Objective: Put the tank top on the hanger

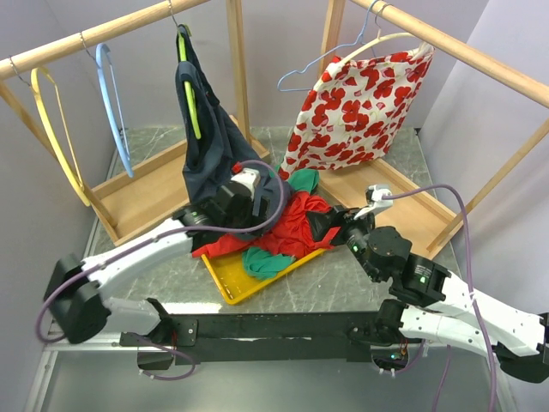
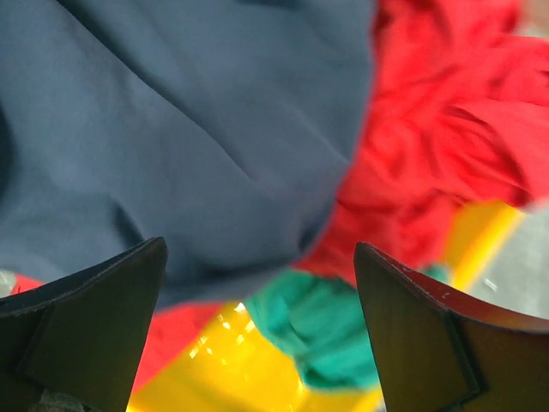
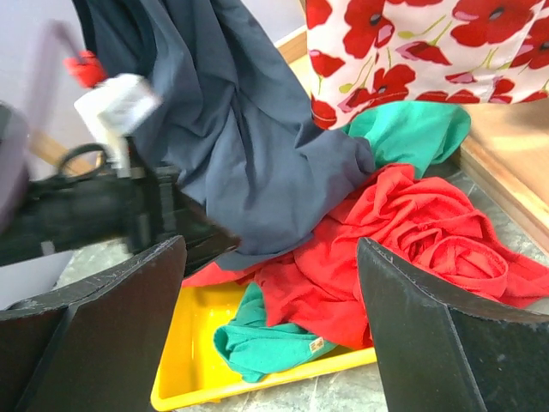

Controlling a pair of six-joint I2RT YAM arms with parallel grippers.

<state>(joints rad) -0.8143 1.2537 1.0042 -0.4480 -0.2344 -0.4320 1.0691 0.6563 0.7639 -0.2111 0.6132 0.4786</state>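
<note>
The dark navy tank top [image 1: 208,137] hangs from the lime-green hanger [image 1: 190,94], which hooks on the wooden rail at the back. Its lower end drapes down onto the clothes pile. It fills the upper left of the left wrist view [image 2: 171,129] and shows in the right wrist view [image 3: 249,129]. My left gripper [image 1: 268,199] is open and empty at the tank top's lower edge, fingers [image 2: 94,326] wide apart. My right gripper [image 1: 330,227] is open and empty by the red garment, fingers [image 3: 437,335] apart.
A yellow tray [image 1: 225,279] holds a red garment [image 1: 287,227] and green cloths [image 1: 268,262]. A yellow hanger [image 1: 56,129] and a blue hanger [image 1: 111,103] hang on the left rail. A white cloth with red flowers [image 1: 360,107] hangs on the right rail. Wooden rack bases flank the tray.
</note>
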